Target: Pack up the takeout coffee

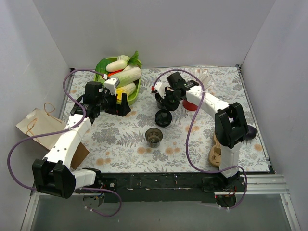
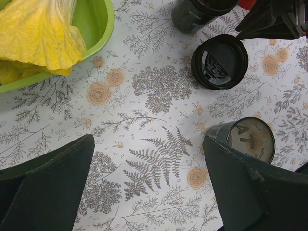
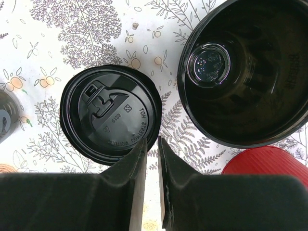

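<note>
A: Nearest the bases?
B: Other open cup (image 1: 154, 137), dark w/ tan inside, standing alone on the table (image 1: 120, 144). Not ours, I'd say.
A: Next out?
B: Lid (image 3: 113, 115), off the cup and lying flat on the cloth. Right gripper (image 3: 152, 142) sits right at its rim. Fingers are nearly pinched together, w/ a thin slit and nothing visible in it.
A: And the cup?
B: Takeout coffee (image 3: 250, 72) is just beyond, upright, mouth open, w/ a strip of cloth between it and the lid. Red cup (image 3: 269, 163) just beside it.
A: Which arm's nearer?
B: Right, clearly. Left gripper (image 2: 148, 144) is spread wide and empty, off to the side by the green basket (image 2: 98, 33).
A: So the move turns on what?
B: In the right wrist view, lid lies ahead-left of the fingertips and cup mouth ahead-right. Lid's round, so no long axis to line up. My guess: pinch the rim, carry it sideways over the mouth, centre, then press. If it's off-centre it prob. won't seat.
</note>
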